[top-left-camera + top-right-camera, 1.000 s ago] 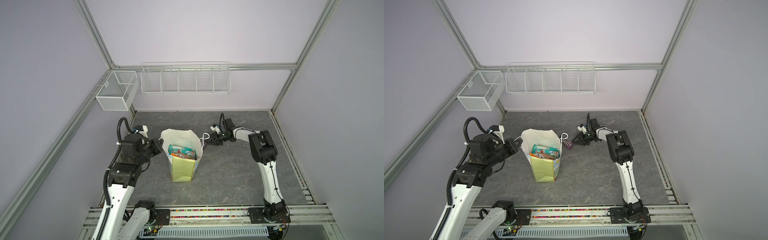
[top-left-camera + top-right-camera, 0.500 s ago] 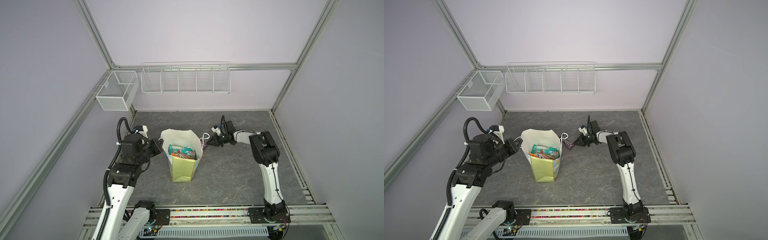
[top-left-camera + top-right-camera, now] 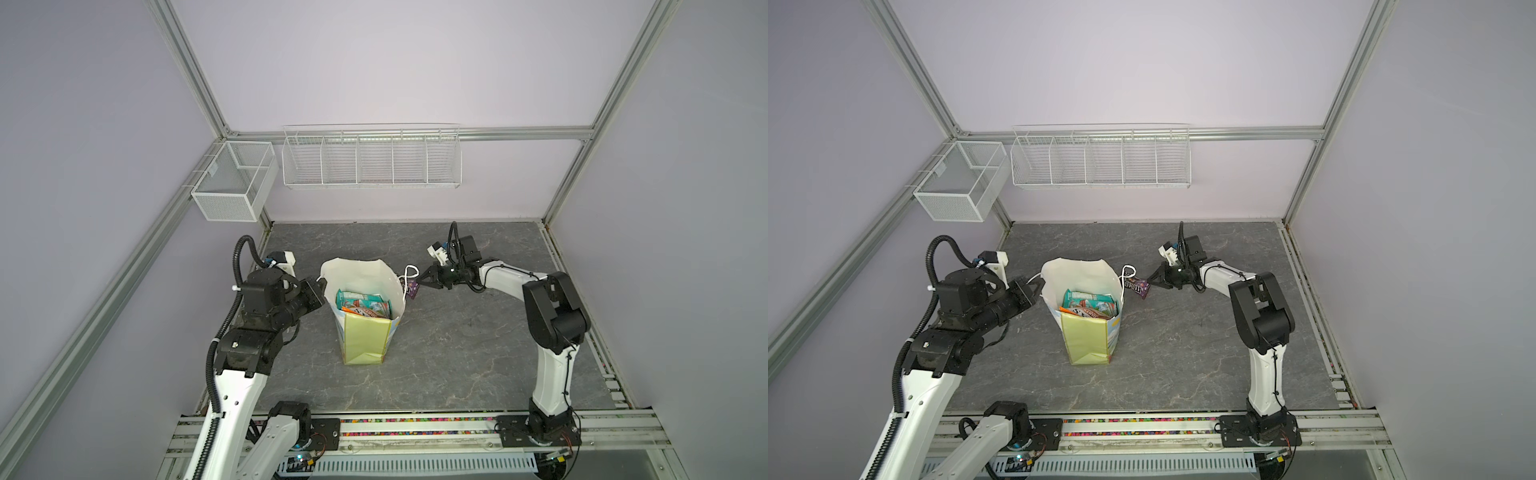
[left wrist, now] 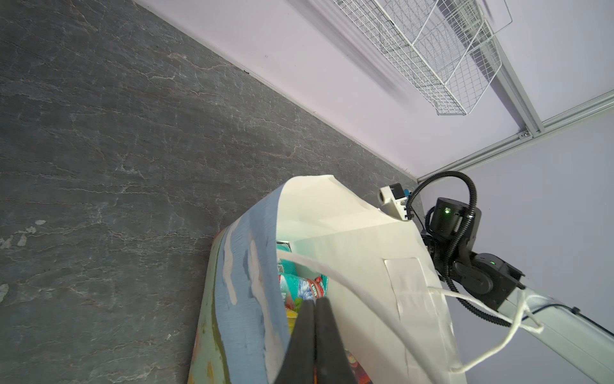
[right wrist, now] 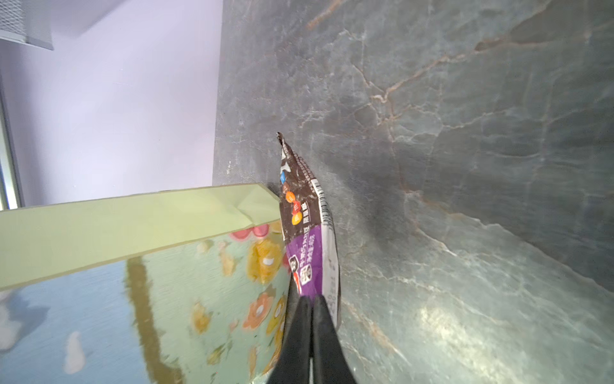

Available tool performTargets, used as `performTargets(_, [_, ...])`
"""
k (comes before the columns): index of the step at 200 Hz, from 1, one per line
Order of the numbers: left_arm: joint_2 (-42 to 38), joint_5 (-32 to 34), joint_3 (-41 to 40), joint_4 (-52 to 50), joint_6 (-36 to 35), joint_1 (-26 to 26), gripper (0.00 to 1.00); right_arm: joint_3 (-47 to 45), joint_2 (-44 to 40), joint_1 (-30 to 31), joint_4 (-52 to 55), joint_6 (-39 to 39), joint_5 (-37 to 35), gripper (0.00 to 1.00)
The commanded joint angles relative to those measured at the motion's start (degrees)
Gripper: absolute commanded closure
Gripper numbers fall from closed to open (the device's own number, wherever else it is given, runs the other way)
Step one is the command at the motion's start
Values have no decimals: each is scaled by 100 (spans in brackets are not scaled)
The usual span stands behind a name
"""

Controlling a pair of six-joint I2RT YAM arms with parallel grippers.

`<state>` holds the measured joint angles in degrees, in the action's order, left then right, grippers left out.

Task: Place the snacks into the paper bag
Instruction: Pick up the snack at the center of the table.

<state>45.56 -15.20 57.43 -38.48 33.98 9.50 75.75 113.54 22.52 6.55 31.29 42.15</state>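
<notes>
Snacks (image 3: 363, 305) already fill much of the paper bag (image 3: 365, 345), which stands upright mid-table. One brown-purple M&M's pack (image 3: 1139, 287) is outside it, just right of the bag's far right rim and beside the white cord handle (image 3: 409, 272). The right gripper (image 3: 1149, 283) has its fingers clamped on the pack's flat purple end. In the right wrist view the pack (image 5: 304, 232) juts edge-on from the closed tips, close against the bag's flowered wall and seemingly clear of the table (image 3: 457, 353).

The pack looks light, thin and glossy, so probably slippery, with loose sweets that shift inside. The sealed end seam is the sound place to pinch. The bag is light paper with soft walls and could tip if nudged.

The right arm reaches low and long toward the left, its forearm nearly level. The left arm is bent, wrist level, with the left gripper (image 3: 321, 286) pressed shut at the bag's left rim. I cannot tell whether it pinches paper or cord.
</notes>
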Motion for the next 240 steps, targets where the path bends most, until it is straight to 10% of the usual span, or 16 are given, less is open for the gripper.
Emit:
performTargets(1, [-153, 48, 278, 270, -9, 0, 100, -148, -371, 30, 153, -117, -234, 93])
performTargets(240, [-194, -88, 155, 384, 98, 0, 100, 281, -3252, 554, 2037, -689, -1609, 93])
